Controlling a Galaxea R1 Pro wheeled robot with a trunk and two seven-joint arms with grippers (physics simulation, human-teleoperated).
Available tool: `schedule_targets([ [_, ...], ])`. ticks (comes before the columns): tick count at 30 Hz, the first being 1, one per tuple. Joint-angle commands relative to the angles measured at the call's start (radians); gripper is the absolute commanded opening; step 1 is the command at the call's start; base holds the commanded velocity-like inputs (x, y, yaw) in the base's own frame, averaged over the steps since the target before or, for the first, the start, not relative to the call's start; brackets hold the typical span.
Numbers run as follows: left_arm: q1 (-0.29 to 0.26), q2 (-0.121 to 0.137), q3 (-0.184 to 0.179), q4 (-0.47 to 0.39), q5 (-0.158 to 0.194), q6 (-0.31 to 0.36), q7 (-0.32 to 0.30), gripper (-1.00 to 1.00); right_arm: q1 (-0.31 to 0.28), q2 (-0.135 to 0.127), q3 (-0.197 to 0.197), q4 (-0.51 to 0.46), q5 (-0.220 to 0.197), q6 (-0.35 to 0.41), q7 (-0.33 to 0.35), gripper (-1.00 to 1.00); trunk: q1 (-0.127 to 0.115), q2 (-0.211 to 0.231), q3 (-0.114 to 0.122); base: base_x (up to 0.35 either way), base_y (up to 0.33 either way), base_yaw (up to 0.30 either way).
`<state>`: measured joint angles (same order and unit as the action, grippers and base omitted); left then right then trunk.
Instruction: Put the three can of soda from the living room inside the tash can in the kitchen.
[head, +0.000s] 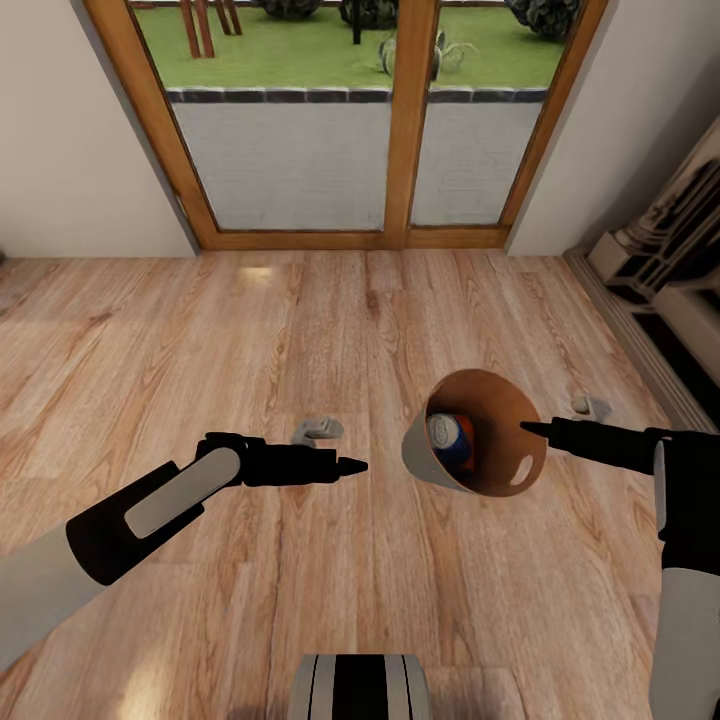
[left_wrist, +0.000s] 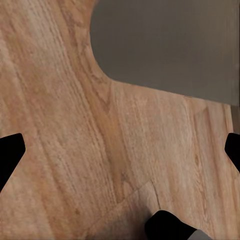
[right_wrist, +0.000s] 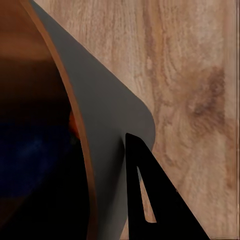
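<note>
bin: coppery-brown tapered round trash can is tilted, mouth toward my head cam, so I can see inside
cans: blue soda can and orange soda can inside; third not visible
right end effector: at the rim, one finger outside the wall; I judge it pinches the rim, holding the tilt
left end effector: over pale wood floor, fingers spread, nothing held
location: wood-framed glass doors ahead

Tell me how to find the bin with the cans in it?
Start at the big wood-framed glass doors, then look down across the pale wood floor toward the robot's right gripper. Touching its tip is the trash can, a round tapered bin, brown inside and greyish outside, tipped so its open mouth shows a blue can and an orange one.
</note>
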<state>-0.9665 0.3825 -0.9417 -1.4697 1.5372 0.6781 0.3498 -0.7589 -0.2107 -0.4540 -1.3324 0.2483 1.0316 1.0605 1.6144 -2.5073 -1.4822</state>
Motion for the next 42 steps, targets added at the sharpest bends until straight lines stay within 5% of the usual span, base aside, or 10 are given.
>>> schedule_targets([
  [1,0.0,0.0,0.0,0.0,0.0,0.0,0.0,1.0,0.0,0.001,0.0,0.006,-0.029,0.016,0.003,-1.0,0.0,0.0,0.0,0.0,0.0,0.0],
  [18,0.0,-0.001,-0.003,0.002,0.0,0.0,0.0,1.0,0.0,0.018,0.004,0.067,-0.02,0.016,-0.048,-1.0,0.0,0.0,0.0,0.0,0.0,0.0],
  [22,0.0,-0.001,-0.003,0.002,0.0,0.0,0.0,1.0,0.0,0.021,0.005,0.073,-0.028,0.016,-0.148,-1.0,0.0,0.0,0.0,0.0,0.0,0.0],
  [25,0.001,-0.001,-0.003,0.002,0.0,-0.002,0.0,1.0,0.0,0.05,0.006,0.074,-0.031,0.016,-0.207,-1.0,0.0,0.0,0.0,0.0,0.0,0.0],
  [42,0.001,0.0,-0.004,0.007,0.0,-0.017,-0.001,1.0,0.0,0.063,0.008,0.133,-0.036,0.016,-0.21,-1.0,0.0,0.0,0.0,0.0,0.0,0.0],
])
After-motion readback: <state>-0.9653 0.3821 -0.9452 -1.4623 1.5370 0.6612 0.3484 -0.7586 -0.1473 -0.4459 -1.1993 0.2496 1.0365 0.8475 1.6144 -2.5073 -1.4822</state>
